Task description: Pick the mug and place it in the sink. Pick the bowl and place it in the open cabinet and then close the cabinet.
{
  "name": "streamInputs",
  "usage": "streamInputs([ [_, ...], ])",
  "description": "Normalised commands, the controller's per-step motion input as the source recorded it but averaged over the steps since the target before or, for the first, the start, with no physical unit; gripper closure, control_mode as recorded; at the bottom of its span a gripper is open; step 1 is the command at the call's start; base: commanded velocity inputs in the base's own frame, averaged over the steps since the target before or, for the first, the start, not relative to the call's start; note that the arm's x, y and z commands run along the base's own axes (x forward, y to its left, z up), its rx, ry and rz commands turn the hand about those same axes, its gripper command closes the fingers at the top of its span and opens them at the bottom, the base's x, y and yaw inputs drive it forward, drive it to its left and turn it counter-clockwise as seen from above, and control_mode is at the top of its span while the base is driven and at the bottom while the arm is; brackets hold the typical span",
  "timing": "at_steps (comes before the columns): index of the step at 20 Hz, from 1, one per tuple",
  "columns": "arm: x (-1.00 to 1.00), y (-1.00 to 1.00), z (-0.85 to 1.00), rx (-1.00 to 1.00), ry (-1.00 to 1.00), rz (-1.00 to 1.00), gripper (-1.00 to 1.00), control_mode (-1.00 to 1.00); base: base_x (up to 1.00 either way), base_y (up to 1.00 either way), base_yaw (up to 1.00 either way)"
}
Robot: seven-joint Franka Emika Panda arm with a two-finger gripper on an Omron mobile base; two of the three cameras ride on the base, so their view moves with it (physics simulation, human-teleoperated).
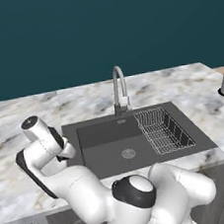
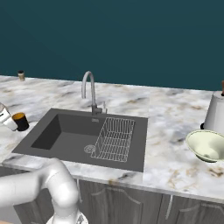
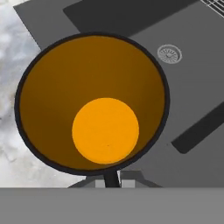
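Note:
The mug (image 3: pixel 92 103) is black with an orange-yellow inside, and the hand view looks straight down into it. My gripper (image 3: pixel 111 178) is shut on its handle. In the right base view the mug (image 2: pixel 20 121) is by the left edge of the sink (image 2: pixel 65 140), with the gripper (image 2: pixel 8 119) beside it. Whether it rests on the counter or hangs just above it, I cannot tell. The cream-white bowl (image 2: pixel 206 145) sits on the counter far right of the sink (image 1: pixel 109 151). The cabinet doors under the counter are partly in view.
A curved metal faucet (image 2: pixel 89 89) stands behind the basin and a wire rack (image 2: pixel 114 139) fills its right side. A tall grey-white cup-like object (image 2: pixel 215 113) stands behind the bowl. A small jar (image 2: pixel 20 75) sits at the back left of the marble counter (image 2: pixel 170 113).

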Motion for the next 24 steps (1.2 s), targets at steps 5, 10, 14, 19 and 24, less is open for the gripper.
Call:
streamInputs([
  [5, 0.0, -0.68, -0.01, 0.01, 0.0, 0.0, 1.0, -1.0, 0.0, 0.0, 0.0],
  [10, 0.0, -0.75, -0.07, 0.06, -0.01, 0.08, 1.0, -1.0, 0.0, 0.0, 0.0],
  [14, 0.12, -0.57, 0.0, 0.01, -0.01, 0.13, 1.0, -1.0, 0.0, 0.0, 0.0],
  [19, 0.22, -0.47, 0.0, 0.02, 0.0, 0.1, 1.0, -1.0, 0.0, 0.0, 0.0],
  [24, 0.39, -0.28, -0.1, 0.03, 0.01, 0.01, 1.0, -1.0, 0.0, 0.0, 0.0],
])
